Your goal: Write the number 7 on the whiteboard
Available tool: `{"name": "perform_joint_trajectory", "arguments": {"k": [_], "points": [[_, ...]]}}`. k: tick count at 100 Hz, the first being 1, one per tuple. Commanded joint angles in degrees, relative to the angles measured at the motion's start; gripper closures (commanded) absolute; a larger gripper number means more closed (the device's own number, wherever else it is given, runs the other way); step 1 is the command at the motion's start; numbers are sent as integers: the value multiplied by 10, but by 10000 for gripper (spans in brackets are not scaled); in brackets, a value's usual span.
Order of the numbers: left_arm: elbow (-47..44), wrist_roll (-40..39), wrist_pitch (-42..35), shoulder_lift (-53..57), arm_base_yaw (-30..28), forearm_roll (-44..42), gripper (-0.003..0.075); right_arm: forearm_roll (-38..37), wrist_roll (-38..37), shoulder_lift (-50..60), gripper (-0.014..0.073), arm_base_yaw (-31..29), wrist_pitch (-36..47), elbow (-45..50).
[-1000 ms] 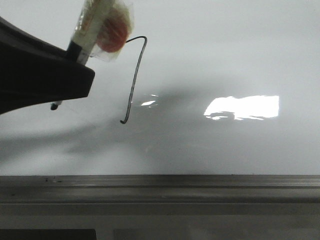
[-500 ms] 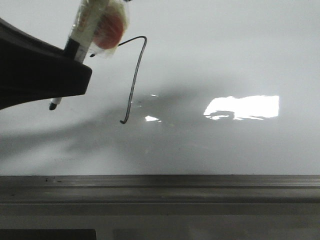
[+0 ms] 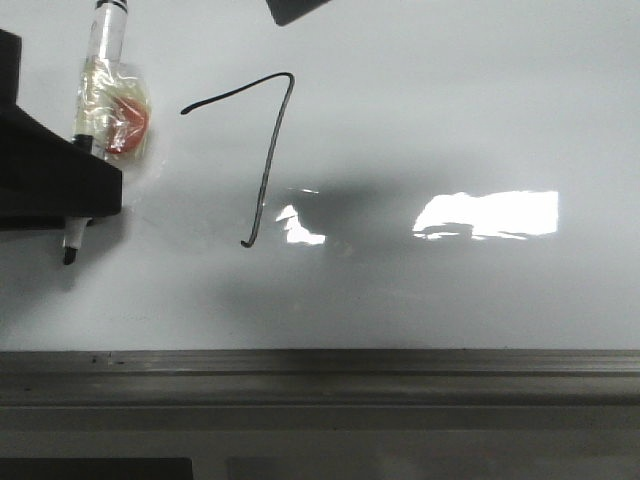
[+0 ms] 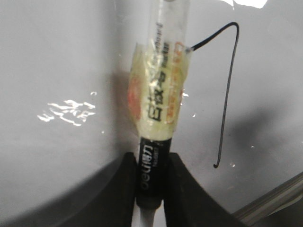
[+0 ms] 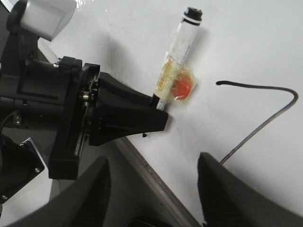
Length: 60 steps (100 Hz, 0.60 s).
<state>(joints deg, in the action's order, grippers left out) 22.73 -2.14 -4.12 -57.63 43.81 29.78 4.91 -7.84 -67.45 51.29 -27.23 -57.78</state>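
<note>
Showing number 7, thin black, hooked, on whiteboard

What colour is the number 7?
Black, a thin line; the number 7 shows best in the front view.

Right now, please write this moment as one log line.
7: fully drawn on whiteboard | left claw: shut on marker, beside the 7 | right claw: open, empty

Glare is blazing off the glossy whiteboard in white patches – soft grey shadows are spreading beneath – and the marker label is blurring in the left wrist view
</note>
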Motion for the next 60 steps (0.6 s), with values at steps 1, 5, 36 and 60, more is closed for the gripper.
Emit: {"name": "perform_joint_trajectory", "arguments": {"k": [1, 5, 36, 60], "points": [[15, -4, -18, -4, -5, 13, 738, -5, 5, 12, 234, 0, 28, -20], [15, -4, -20, -4, -5, 13, 738, -5, 5, 12, 234, 0, 28, -20], [15, -4, -20, -4, -5, 13, 665, -5, 5, 12, 234, 0, 27, -20], [15, -4, -20, -4, -5, 13, 267, -5, 5, 12, 234, 0, 33, -20]]}}
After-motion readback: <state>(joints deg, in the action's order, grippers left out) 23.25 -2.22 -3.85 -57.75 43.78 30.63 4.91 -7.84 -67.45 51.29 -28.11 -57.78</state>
